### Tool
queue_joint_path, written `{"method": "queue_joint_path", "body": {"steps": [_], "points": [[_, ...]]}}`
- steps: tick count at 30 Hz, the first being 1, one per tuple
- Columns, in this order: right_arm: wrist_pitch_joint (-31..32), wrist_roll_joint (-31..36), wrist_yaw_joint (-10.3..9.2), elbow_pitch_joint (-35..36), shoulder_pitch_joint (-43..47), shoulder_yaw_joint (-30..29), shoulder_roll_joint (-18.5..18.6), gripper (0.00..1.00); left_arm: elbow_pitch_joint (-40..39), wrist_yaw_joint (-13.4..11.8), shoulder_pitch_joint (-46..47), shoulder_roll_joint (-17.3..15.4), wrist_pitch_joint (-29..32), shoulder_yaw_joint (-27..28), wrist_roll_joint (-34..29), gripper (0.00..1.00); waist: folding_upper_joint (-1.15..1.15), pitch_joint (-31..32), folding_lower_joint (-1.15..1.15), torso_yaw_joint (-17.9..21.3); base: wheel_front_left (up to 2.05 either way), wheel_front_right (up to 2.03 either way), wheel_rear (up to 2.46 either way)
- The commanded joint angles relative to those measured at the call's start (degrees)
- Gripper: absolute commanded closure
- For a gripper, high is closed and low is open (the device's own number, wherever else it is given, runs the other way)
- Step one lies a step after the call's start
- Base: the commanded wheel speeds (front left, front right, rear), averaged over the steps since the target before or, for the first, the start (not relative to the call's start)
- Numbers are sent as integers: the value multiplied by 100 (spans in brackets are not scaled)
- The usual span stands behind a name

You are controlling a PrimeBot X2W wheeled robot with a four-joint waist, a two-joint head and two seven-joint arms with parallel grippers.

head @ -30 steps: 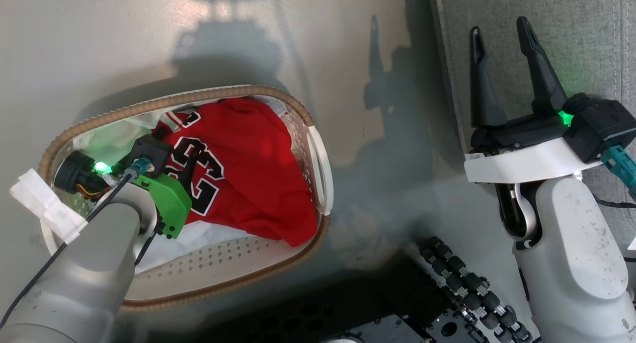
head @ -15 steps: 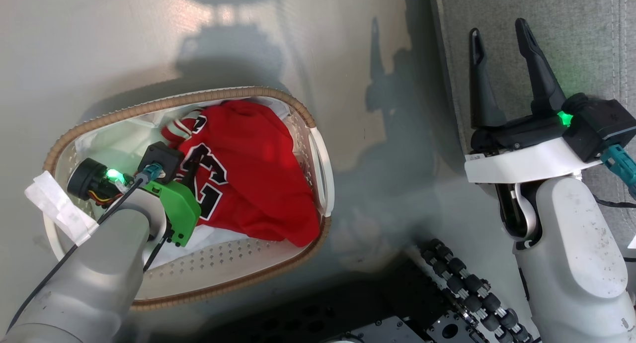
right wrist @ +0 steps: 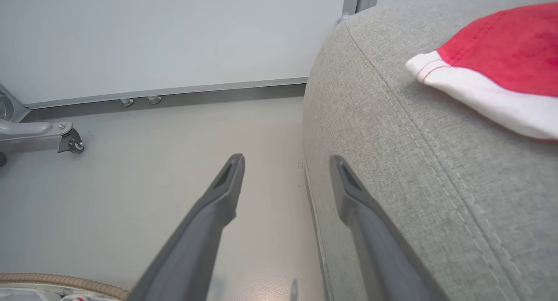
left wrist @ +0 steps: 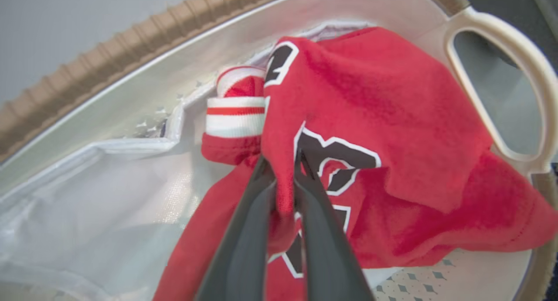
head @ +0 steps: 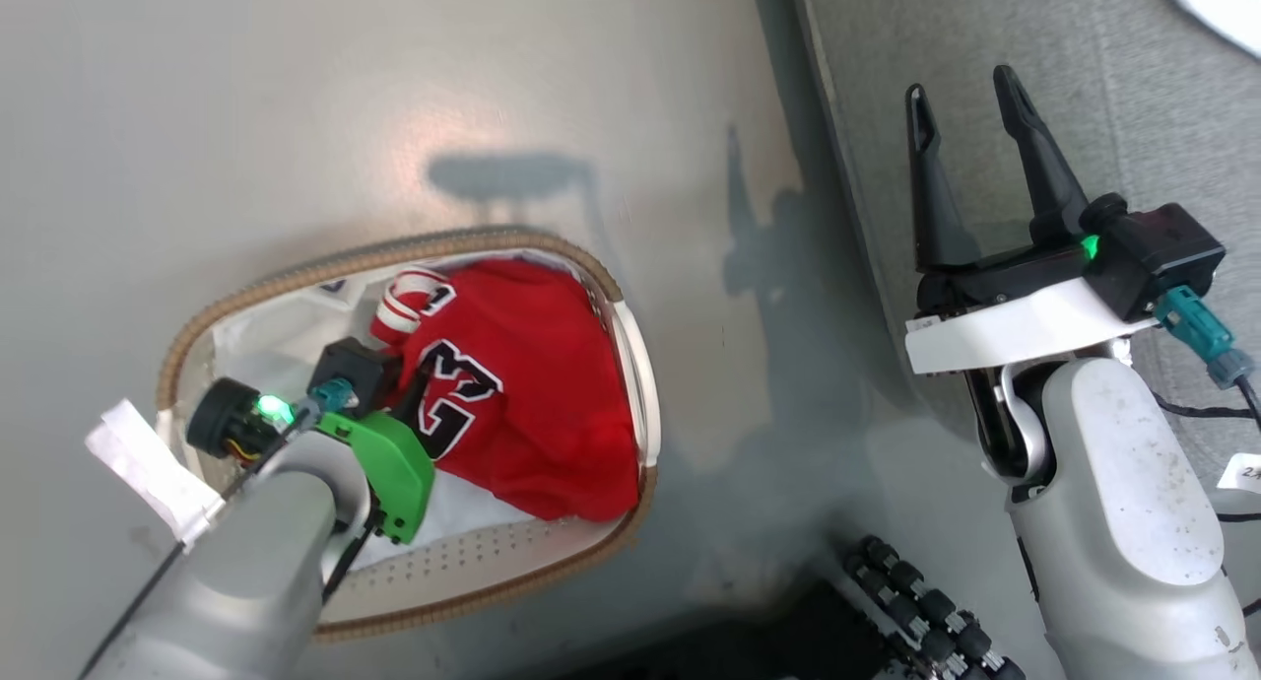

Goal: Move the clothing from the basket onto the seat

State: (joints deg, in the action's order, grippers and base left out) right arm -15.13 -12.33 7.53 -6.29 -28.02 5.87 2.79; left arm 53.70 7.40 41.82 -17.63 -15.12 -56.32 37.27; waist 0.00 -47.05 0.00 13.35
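left gripper (left wrist: 283, 161): jaws nearly closed, pinching a thin fold of the red number-23 jersey (left wrist: 392, 118) inside the basket (left wrist: 109, 52). risk: so small a pinch may slip on lifting, or the cloth may drag the white liner (left wrist: 87, 196) up. right gripper (head: 961, 87): spread wide, empty, beside the seat (right wrist: 392, 170), where another red garment (right wrist: 501, 48) lies.

- The left end effector (left wrist: 284, 165) has its two long dark fingers pinched almost together on a fold of the red basketball jersey with black number (left wrist: 383, 118).
- Its grey forearm (head: 256, 572) reaches in from the lower left.
- The right end effector (head: 961, 84) points up with its fingers spread wide, holding nothing.
- Its pale forearm (head: 1113, 483) stands at the lower right.
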Motion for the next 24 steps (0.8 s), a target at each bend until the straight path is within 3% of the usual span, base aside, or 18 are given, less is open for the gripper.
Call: {"method": "queue_joint_path", "body": {"steps": [1,13,24], "points": [[-4,41,-8,-65,89,7,21,0,-81,15,-171,28,-4,46,41,100,0,703,0,-127,0,0,0],[-4,202,-8,-592,610,-77,23,0,-946,15,-1010,320,-4,731,-283,100,0,2202,0,-758,0,0,0],[-4,245,-8,-888,1118,-46,26,0,-2188,15,-1712,531,-5,1795,-793,100,0,3318,0,-1154,0,0,0]]}}
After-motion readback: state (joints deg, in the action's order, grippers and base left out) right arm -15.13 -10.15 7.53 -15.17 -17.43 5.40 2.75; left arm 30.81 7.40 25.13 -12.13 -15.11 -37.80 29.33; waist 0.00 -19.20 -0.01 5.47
